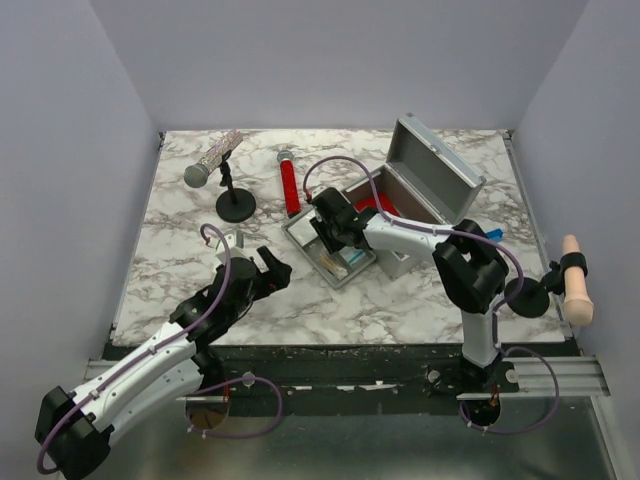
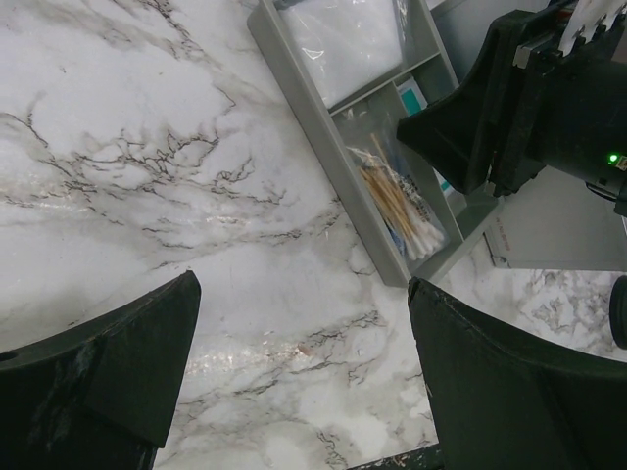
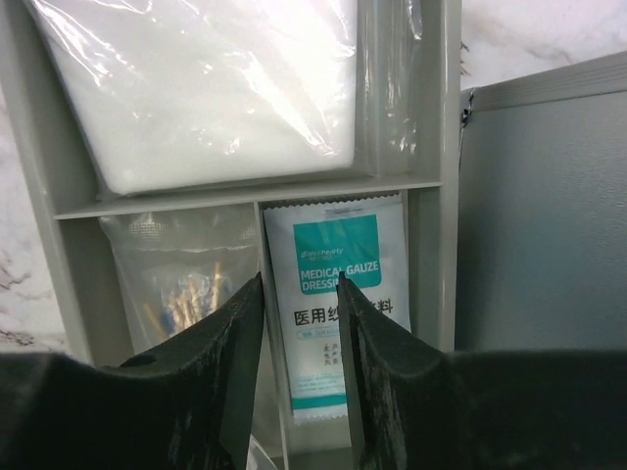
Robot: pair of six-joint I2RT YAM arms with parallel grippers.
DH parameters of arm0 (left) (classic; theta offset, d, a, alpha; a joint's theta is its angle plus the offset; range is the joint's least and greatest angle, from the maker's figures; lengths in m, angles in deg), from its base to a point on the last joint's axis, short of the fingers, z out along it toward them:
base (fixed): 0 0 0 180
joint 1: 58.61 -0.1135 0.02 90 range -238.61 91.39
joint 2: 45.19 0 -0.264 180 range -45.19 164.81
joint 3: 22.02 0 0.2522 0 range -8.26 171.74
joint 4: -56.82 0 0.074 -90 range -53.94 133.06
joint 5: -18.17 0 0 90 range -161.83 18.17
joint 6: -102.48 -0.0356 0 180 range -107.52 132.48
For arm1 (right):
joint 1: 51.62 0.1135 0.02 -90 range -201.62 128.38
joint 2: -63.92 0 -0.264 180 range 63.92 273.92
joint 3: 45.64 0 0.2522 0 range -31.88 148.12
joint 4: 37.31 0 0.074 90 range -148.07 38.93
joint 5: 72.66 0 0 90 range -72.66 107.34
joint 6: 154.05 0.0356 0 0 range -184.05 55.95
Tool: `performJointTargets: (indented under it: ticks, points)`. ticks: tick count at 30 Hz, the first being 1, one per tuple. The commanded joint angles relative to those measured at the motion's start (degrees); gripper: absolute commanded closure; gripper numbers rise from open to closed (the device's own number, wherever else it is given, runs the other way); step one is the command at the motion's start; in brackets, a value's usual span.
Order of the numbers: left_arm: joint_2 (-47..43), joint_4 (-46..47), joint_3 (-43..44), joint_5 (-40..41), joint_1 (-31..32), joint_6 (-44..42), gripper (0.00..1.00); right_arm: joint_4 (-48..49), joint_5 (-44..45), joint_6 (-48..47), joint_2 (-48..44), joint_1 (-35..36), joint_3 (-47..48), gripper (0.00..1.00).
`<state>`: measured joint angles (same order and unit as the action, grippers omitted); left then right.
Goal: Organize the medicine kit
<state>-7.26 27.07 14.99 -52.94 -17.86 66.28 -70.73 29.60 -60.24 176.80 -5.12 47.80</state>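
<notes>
The grey metal medicine kit box (image 1: 425,185) stands open at the back right, lid up, with a red pouch (image 1: 378,204) inside. Its grey divided tray (image 1: 300,232) lies on the table left of the box. The tray holds a white pad in a bag (image 3: 206,88), a bag of cotton swabs (image 3: 176,284) and a teal medical gauze packet (image 3: 338,264). My right gripper (image 1: 330,232) (image 3: 299,294) hovers over the tray, jaws narrowly open astride the gauze packet's left edge, holding nothing. My left gripper (image 1: 255,270) (image 2: 304,333) is wide open over bare marble, near-left of the tray (image 2: 294,88).
A microphone (image 1: 213,160) leans on a black stand (image 1: 235,205) at the back left. A red tube (image 1: 290,187) lies behind the tray. A beige object on a stand (image 1: 575,282) is at the right table edge. The box wall (image 3: 539,215) is right of the tray.
</notes>
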Motion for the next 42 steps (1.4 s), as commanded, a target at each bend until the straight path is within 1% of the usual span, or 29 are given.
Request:
performJointTargets:
  ticks: [1, 3, 4, 6, 11, 16, 18, 19, 25, 29, 33, 39, 42]
  points:
    - [0.8, 0.4, 1.7, 0.4, 0.3, -1.0, 0.02, -2.0, 1.0, -0.2, 2.6, -0.1, 2.2, 0.58]
    - [0.9, 0.5, 1.5, 0.4, 0.3, -0.8, 0.02, -2.6, 0.2, 0.0, 3.9, -0.1, 2.5, 0.6]
    - [0.8, 0.6, 1.5, 0.3, 0.3, -0.8, 0.02, -2.8, 0.0, -0.1, 4.2, -0.1, 2.4, 0.65]
    - [0.6, 0.7, 1.4, 0.4, 0.3, -0.8, 0.02, -2.8, -0.2, 0.0, 4.1, -0.1, 1.8, 0.79]
    - [-0.1, 0.3, 1.1, 0.4, 0.3, -0.7, 0.02, -2.7, 0.0, 0.1, 0.5, 0.0, 0.3, 0.99]
    - [-1.7, -0.6, 1.7, 1.3, 0.3, -0.8, 0.02, -3.5, -2.7, 1.0, -7.7, 0.3, 0.6, 0.99]
    - [-2.7, -1.0, 2.0, 2.0, 0.3, -0.7, 0.02, -3.9, -8.3, 0.1, -10.8, 0.5, 1.4, 0.99]
    - [-3.3, -1.0, 2.0, 2.4, 0.3, -0.9, 0.02, -4.2, -9.7, 0.2, -12.1, 0.7, 1.8, 0.99]
    - [-7.6, 1.3, -0.1, 2.3, 0.3, -0.1, 0.02, -13.2, -13.9, 0.6, -16.0, 0.6, 10.2, 0.99]
    - [-10.7, 2.3, -0.7, 2.5, 0.3, 0.3, 0.02, -17.7, -12.7, -0.2, -18.0, 0.6, 15.1, 0.99]
    - [-11.2, 2.2, -0.7, 2.5, 0.3, 0.3, 0.02, -23.3, -5.0, -1.6, -18.4, 0.3, 19.5, 0.99]
    - [-8.9, 2.8, -0.6, 1.1, 0.3, 0.9, 0.02, -24.5, -2.5, -1.4, -19.2, -3.4, 17.7, 0.99]
    - [-8.1, 3.1, -0.6, 0.7, 0.3, 0.9, 0.02, -25.4, -0.9, -2.6, -18.0, -5.7, 16.8, 0.99]
